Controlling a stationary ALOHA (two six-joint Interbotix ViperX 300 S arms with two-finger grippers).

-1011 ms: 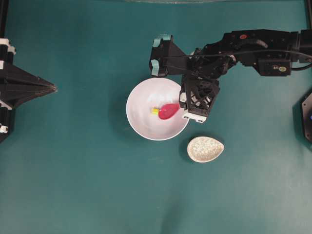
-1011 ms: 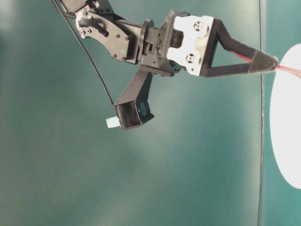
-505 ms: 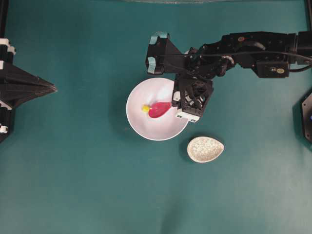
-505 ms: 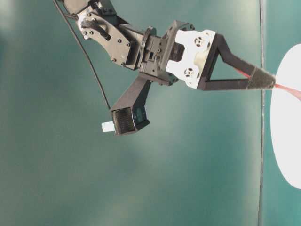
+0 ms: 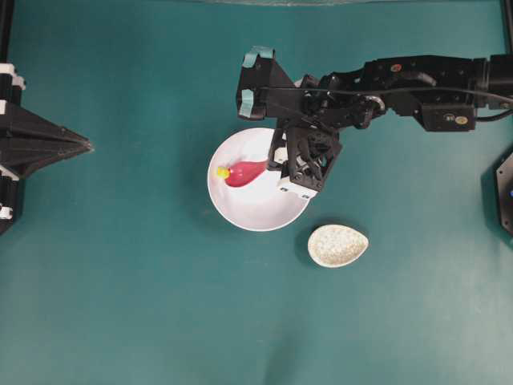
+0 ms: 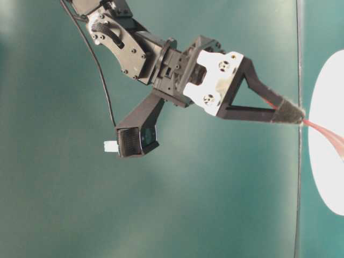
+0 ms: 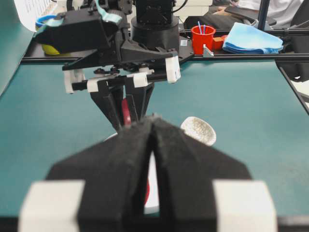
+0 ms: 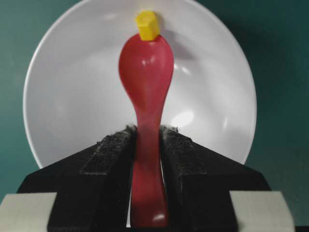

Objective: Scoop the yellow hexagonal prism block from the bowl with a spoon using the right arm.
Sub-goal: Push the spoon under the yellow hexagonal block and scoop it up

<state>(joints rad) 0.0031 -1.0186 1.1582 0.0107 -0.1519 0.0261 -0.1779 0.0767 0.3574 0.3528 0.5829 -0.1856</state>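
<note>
The white bowl [image 5: 252, 210] sits mid-table. My right gripper [image 5: 272, 166] is shut on the handle of the pink-red spoon [image 5: 244, 172], whose scoop reaches left inside the bowl. The yellow hexagonal prism block [image 5: 223, 172] rests against the scoop's tip, close to the bowl's left inner wall. From the right wrist, the block [image 8: 147, 25] stands just beyond the spoon [image 8: 146, 67] tip, and the bowl [image 8: 72, 96] fills the view behind my right gripper [image 8: 147, 131]. At table level, my right gripper [image 6: 293, 114] slants down toward the bowl [image 6: 325, 172]. My left gripper [image 5: 80, 146] is shut and empty at the left edge.
A speckled beige spoon rest [image 5: 337, 245] lies just right of and below the bowl. A black fixture [image 5: 505, 192] sits at the right edge. Beyond the table's far end, the left wrist view shows a red cup [image 7: 203, 38] and a blue cloth [image 7: 253, 38].
My right gripper has carried the spoon leftward across the bowl. The block has been pushed ahead of the scoop's tip from near the middle to the left wall. The left arm is still.
</note>
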